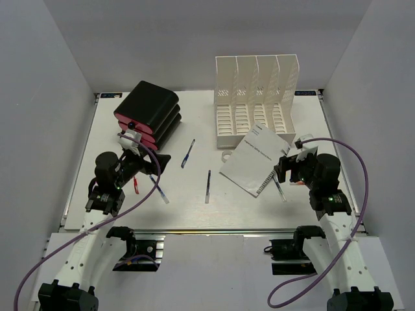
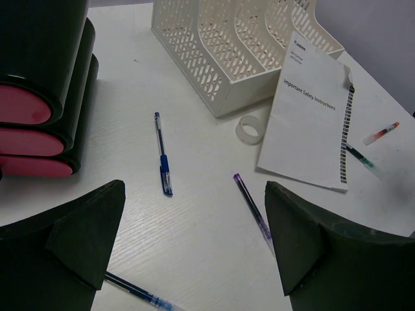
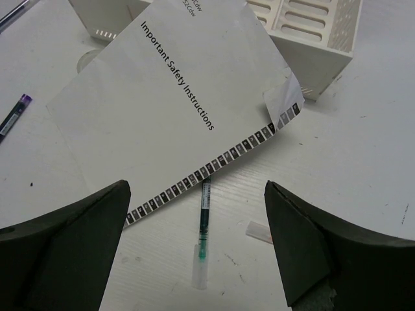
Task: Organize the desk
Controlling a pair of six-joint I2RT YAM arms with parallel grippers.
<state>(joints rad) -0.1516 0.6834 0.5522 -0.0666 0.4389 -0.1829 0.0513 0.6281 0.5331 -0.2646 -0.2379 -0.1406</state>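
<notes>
The desk point(image 1: 185, 208) is a white tabletop with a silver rail point(image 1: 207, 231) along its near edge. My left gripper point(image 1: 153, 166) point(image 2: 194, 197) is open and empty above bare desk. A blue pen with a clear cap point(image 1: 159, 188) point(image 2: 133, 293) lies just below it. My right gripper point(image 1: 284, 171) point(image 3: 196, 188) is open and empty, over a green pen point(image 3: 205, 217) point(image 1: 279, 188) that lies partly under a white booklet point(image 1: 254, 160) point(image 3: 162, 103). Another blue pen point(image 1: 188, 153) point(image 2: 163, 155) and a purple pen point(image 1: 208, 186) point(image 2: 251, 207) lie mid-desk.
A white slotted file rack point(image 1: 256, 94) point(image 2: 240, 45) stands at the back right, with a clear tape roll point(image 1: 226, 157) point(image 2: 249, 129) in front of it. A black and red stacked holder point(image 1: 148, 113) point(image 2: 39, 84) lies at the back left. A red pen point(image 1: 136, 186) lies by the left arm. A red-tipped pen point(image 2: 381, 133) lies right of the booklet.
</notes>
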